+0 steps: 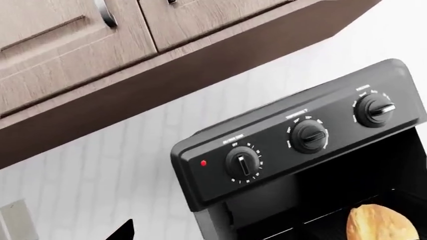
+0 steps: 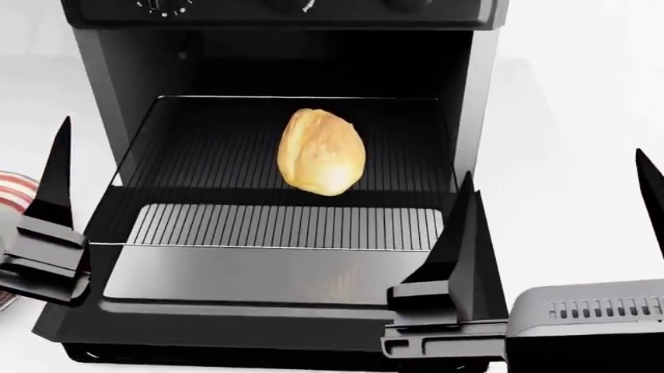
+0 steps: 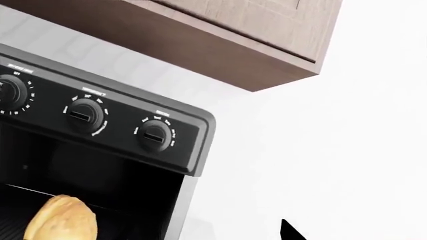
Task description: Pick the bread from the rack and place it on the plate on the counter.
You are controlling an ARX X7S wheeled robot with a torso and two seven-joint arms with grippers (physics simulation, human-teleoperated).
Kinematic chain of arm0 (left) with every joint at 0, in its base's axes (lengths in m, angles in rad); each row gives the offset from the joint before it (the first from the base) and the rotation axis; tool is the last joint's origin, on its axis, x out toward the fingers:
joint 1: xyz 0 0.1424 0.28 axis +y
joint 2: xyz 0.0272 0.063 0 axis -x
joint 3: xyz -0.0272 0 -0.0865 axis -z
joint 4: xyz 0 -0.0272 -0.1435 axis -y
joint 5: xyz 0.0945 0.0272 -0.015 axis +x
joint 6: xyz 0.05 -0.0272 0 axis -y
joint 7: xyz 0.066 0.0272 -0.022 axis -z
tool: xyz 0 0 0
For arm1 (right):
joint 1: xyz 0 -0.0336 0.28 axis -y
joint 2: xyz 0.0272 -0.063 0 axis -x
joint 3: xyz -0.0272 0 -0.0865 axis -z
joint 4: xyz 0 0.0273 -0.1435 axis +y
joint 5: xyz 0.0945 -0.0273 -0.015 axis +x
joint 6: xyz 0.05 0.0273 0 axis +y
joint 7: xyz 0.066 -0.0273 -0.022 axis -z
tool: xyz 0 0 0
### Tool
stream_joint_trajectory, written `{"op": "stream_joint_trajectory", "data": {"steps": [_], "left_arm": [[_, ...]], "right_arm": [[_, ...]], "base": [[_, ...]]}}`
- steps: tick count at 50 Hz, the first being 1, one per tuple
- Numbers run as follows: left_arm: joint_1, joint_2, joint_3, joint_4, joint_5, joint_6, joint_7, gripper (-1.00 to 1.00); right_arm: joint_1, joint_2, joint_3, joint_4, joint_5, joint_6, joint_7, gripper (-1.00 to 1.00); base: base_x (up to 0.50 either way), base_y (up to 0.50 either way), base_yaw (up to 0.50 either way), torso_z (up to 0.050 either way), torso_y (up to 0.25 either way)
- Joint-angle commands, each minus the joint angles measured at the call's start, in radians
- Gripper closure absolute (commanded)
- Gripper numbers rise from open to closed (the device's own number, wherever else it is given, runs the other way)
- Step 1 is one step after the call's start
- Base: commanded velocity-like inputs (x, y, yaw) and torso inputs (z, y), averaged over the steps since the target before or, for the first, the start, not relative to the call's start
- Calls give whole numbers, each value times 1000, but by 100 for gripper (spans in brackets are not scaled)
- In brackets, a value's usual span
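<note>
The golden bread [image 2: 322, 151] lies on the wire rack [image 2: 280, 225], which is slid partway out of the open black oven. It also shows as bread [image 1: 380, 225] in the left wrist view and bread [image 3: 60, 220] in the right wrist view. A sliver of the red-striped plate [image 2: 12, 193] sits on the white counter [image 2: 581, 116] at the far left. My right gripper [image 2: 557, 210] stands open and empty, right of the oven door. The left gripper shows one of its fingers [image 2: 57, 183] left of the oven, spread wide, nothing in it.
The oven door [image 2: 270, 284] hangs open in front of the rack, between my two grippers. Three knobs [image 1: 308, 136] line the oven's top panel. Wooden wall cabinets [image 1: 80, 45] hang above. A wall outlet [image 1: 17, 220] is on the tiled backsplash.
</note>
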Motion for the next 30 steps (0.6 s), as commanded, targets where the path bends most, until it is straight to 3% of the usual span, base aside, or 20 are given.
{"op": "stream_joint_trajectory", "data": {"steps": [1,13,21,30], "left_arm": [[-41,28,19,-27,-37,-11,-19,-100],[-31,17,34,-38,-51,20,-19,-100],[-16,41,141,-143,103,86,166,-100],[-50,75,209,-291,169,151,316,-100]], "right_arm": [[63,52,-89,1,-31,-114,12,-100],[160,106,-242,1,-42,-211,45,-100],[287,143,-413,1,-52,-287,73,-100],[431,159,-594,0,-56,-348,103,-100]], "base": [[172,0,0,36,166],[119,0,0,29,130],[0,0,0,0,0],[0,0,0,0,0]]}}
